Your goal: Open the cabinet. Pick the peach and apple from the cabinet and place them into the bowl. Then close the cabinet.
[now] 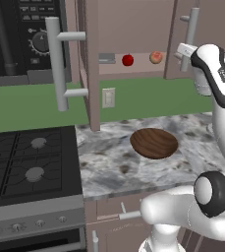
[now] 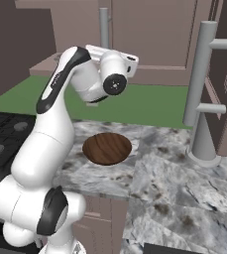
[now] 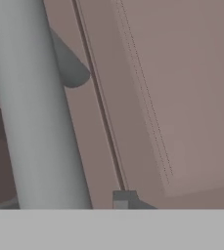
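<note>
Light is even and flat, with no single source to be told. The counter (image 1: 109, 162) is evenly lit; the bowl (image 1: 154, 143) casts only a faint shadow. The arm's white shell carries soft highlights, no harsh glare. Edges look slightly soft and pixelated in both base views. In the hand view the bar handle (image 3: 35, 122) is close and a little blurred.

Pincer (image 1: 182, 51) tips behind the right door handle (image 1: 192, 33) — grip unclear

My white arm rises from the base, bends at the dark elbow joint and reaches up and forward. My two-finger gripper (image 1: 182, 50) points ahead at shoulder height; I cannot tell how its jaws stand.
</note>
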Controlling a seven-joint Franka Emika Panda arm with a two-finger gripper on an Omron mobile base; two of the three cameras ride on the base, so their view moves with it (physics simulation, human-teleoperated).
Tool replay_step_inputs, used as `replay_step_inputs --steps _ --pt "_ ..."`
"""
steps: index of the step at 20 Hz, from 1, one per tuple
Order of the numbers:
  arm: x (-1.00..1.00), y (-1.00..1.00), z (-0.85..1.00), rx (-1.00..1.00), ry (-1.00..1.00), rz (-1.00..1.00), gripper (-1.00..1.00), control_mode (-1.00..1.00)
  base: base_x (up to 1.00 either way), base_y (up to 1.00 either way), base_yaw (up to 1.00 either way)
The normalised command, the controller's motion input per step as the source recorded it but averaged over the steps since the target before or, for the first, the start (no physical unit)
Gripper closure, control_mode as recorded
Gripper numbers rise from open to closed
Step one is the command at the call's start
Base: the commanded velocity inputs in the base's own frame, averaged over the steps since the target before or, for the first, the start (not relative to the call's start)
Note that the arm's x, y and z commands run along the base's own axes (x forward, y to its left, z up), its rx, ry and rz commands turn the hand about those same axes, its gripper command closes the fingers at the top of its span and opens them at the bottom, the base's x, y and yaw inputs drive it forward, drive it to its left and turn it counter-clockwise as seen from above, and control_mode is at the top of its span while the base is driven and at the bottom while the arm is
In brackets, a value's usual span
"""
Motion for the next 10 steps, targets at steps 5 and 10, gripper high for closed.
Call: replay_step_inputs --steps 5,10 --pt "-0.32 -1.00 0.08 0.00 0.01 0.00 1.00 -1.00 0.00 0.00 0.00" --pt "-0.47 -1.00 0.09 0.00 0.01 0.00 1.00 -1.00 0.00 0.00 0.00"
